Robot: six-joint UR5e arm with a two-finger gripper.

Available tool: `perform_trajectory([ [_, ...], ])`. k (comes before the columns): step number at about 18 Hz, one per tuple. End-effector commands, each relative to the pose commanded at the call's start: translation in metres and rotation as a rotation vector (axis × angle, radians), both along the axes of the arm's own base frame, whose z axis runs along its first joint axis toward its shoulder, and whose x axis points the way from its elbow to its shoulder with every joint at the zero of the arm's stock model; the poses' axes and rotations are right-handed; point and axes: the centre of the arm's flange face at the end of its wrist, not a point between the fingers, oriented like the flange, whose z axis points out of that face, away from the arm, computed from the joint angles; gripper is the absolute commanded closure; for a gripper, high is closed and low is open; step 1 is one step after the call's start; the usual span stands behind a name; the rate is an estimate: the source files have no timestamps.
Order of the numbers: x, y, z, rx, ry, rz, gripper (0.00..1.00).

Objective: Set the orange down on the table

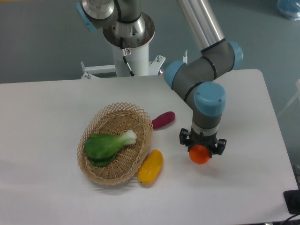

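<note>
Fingers point(202, 151) grip orange point(200, 154), seemingly just above table point(243, 187); right edge near, basket point(115, 145) well left.

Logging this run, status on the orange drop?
Gripper shut on orange, low over the table. Release not yet done. Yellow fruit and basket off to the side, not in the way.

The orange point(200, 154) is a small, smooth, round, bright orange fruit. It sits between the fingers of the end effector point(201, 146), its lower half showing below them, to the right of the basket point(116, 143). The table point(243, 192) is a large, flat, white top with rounded corners; whether the orange touches it cannot be told.
</note>
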Motion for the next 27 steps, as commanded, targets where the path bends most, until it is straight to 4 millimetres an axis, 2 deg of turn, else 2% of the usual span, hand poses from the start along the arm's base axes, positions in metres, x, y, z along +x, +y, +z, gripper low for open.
perform_trajectory([
  [4,0.006,0.005,-0.006,-0.007,-0.01,-0.008,0.32],
  [6,0.006,0.005,-0.008,-0.007,-0.01,-0.015,0.28],
  [10,0.007,0.006,-0.017,-0.016,-0.021,-0.012,0.28],
  [14,0.007,0.007,-0.017,-0.016,-0.021,-0.012,0.28],
  [15,0.007,0.007,-0.016,-0.014,-0.018,-0.014,0.27],
  [17,0.005,0.008,-0.013,-0.011,-0.013,-0.015,0.09],
  [18,0.005,0.008,-0.012,-0.01,-0.01,-0.014,0.06],
  [22,0.003,0.008,-0.007,-0.005,-0.004,-0.015,0.04],
  [23,0.003,0.008,-0.005,-0.003,-0.002,-0.015,0.01],
  [27,-0.002,0.012,0.019,0.021,0.035,-0.02,0.01],
])
